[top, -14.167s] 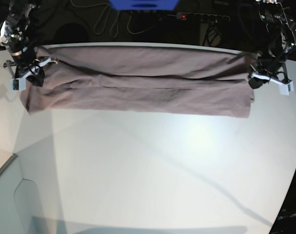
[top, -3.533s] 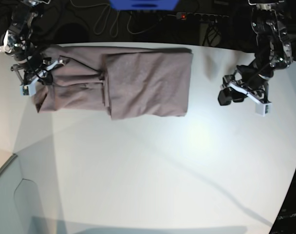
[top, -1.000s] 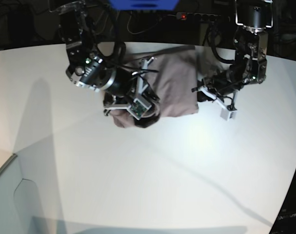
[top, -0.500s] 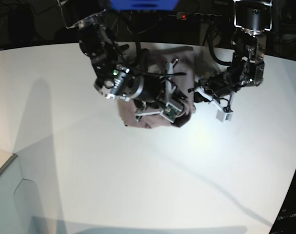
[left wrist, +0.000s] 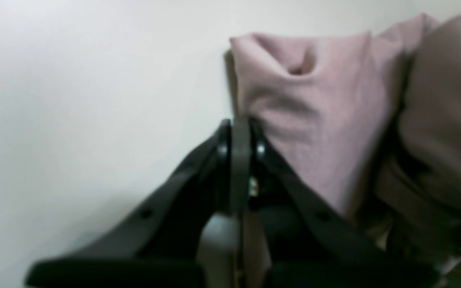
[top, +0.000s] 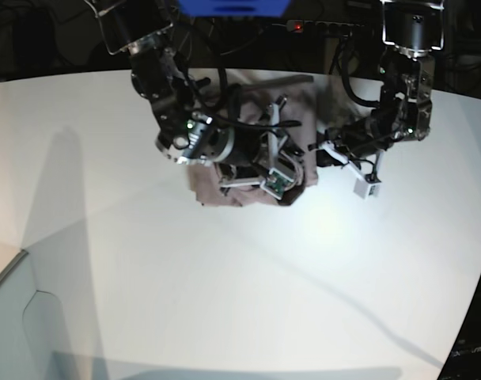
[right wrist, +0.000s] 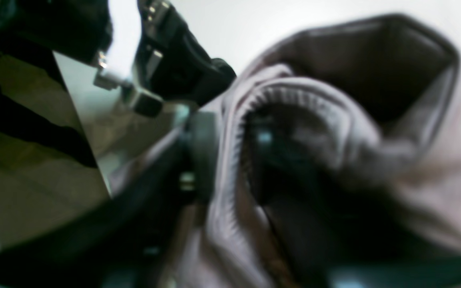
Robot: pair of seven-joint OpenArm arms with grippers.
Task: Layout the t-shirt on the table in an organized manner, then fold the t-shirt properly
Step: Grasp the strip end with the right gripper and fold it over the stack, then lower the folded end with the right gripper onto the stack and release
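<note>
The white surface (top: 225,285) carries the t-shirt (top: 248,119) as a compact bundle at its far middle, so the fold can close there. The right gripper (right wrist: 222,160) is letting go of the ribbed collar, having carried that end across. The left gripper (left wrist: 236,136), jaws pressed together, pins the opposite edge, apparently as an anchor.

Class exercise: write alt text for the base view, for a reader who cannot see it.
Two robot arms meet over a folded mauve-grey t-shirt near the far edge of a white table. The right gripper is letting go of a fold over it; the left gripper is at its edge.
</note>
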